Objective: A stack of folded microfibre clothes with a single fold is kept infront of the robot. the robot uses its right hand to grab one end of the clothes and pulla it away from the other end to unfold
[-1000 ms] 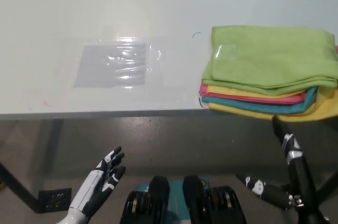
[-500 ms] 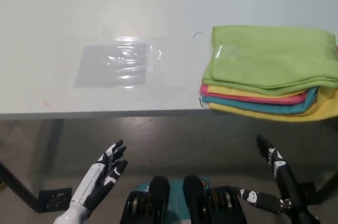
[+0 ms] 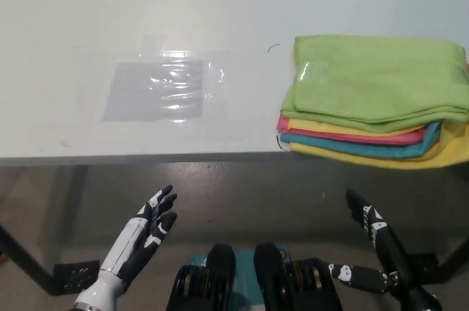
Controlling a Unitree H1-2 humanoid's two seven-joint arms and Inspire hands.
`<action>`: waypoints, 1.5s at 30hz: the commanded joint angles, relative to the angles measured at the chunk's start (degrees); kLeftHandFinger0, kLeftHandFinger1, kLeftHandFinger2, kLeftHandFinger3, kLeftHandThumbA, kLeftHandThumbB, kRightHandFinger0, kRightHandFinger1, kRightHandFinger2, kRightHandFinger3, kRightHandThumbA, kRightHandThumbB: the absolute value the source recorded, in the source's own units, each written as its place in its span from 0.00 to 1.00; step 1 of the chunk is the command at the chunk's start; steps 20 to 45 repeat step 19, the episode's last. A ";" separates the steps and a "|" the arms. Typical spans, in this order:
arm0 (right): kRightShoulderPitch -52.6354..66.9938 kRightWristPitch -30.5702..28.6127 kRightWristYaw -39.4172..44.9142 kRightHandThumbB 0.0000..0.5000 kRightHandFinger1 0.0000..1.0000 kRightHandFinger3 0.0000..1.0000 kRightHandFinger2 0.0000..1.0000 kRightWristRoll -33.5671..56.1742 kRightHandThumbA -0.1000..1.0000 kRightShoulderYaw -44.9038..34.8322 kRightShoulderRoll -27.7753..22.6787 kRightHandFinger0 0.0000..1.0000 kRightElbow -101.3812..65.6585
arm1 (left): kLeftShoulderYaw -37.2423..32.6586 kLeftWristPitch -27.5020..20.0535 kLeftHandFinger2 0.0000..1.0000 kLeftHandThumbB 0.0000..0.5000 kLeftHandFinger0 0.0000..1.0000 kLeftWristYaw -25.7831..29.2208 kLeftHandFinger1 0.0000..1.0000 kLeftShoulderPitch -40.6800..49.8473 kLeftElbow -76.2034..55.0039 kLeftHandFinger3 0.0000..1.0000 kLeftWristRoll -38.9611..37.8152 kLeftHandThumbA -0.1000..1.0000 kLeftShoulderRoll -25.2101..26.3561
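The black right hand [image 3: 374, 241], fingers apart and empty, hangs below the worktop [image 3: 146, 17] edge, well short of the stack of folded microfibre cloths [image 3: 374, 102] overhanging that edge, while the white left hand [image 3: 143, 234] rests open lower left.

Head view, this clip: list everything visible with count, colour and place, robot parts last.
table: one, pale white-green, fills the upper picture
stack of folded cloths: one stack at the table's right front edge; green on top, then yellow, pink, teal, yellow at the bottom
clear plastic sheet: one, transparent, flat on the table left of the stack
floor: grey, below the table edge
left hand: white, open, lower left, below the table
right hand: black, open, lower right, below the stack, touching nothing
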 commanded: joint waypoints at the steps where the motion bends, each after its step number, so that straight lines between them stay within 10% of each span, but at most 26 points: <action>1: -1.08 1.39 1.73 0.52 1.00 1.00 1.00 -1.03 1.00 0.27 -1.29 1.00 -1.70 | 0.28 -0.79 1.00 0.57 1.00 -0.16 1.00 -0.58 -0.88 1.00 -0.16 0.92 0.04; 45: -0.98 2.58 2.21 0.46 1.00 1.00 1.00 -4.49 1.00 1.05 -2.69 1.00 -3.08 | 0.24 -0.90 1.00 0.48 1.00 0.02 1.00 -0.48 -0.71 1.00 0.05 0.89 -0.07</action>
